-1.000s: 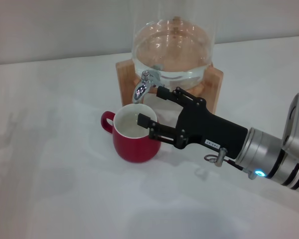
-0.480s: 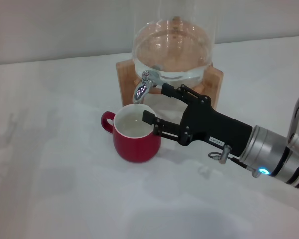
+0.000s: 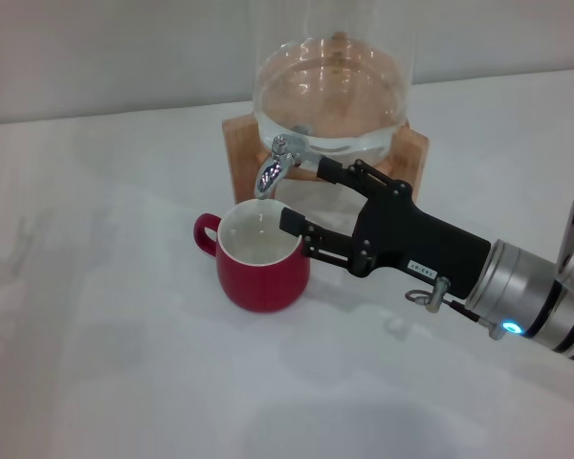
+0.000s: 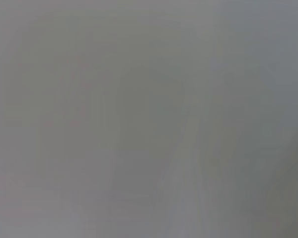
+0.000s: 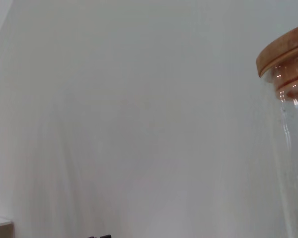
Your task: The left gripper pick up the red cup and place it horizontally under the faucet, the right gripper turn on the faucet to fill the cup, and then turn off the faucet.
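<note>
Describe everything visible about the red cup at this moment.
The red cup is a squat, rounded, glossy dark-red mug, ceramic by its look, with a white inside and a small loop handle on the side away from the right end effector. It stands upright on the white table, directly below the faucet spout. One black finger reaches over its rim; contact is unclear.
</note>
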Robot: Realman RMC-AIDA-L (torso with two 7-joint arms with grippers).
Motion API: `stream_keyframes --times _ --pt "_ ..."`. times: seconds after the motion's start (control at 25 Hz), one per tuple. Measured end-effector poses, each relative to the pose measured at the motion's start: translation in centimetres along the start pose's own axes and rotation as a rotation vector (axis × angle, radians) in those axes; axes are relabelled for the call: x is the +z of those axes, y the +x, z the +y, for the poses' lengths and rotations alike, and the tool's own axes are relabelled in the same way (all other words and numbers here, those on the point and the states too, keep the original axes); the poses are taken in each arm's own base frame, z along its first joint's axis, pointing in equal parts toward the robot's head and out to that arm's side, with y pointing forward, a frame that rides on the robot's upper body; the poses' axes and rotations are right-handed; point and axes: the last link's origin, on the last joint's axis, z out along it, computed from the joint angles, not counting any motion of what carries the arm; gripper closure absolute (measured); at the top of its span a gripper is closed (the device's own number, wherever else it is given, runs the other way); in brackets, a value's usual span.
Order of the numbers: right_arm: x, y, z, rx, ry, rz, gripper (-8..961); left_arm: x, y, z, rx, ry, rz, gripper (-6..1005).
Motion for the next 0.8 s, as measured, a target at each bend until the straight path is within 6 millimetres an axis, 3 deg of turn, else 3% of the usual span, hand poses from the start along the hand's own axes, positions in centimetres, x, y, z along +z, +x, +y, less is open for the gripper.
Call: stream_keyframes --times 0.56,0.8 --pt "-1.3 -0.3 1.2 0.026 -0.047 -0.05 83 0.0 0.0 -0.1 0.002 0.0 0.0 222" --pt "-2.2 -0.9 -0.2 0.021 0.011 -0.068 83 0.0 0.0 -0.1 0.002 0.0 -0.003 222"
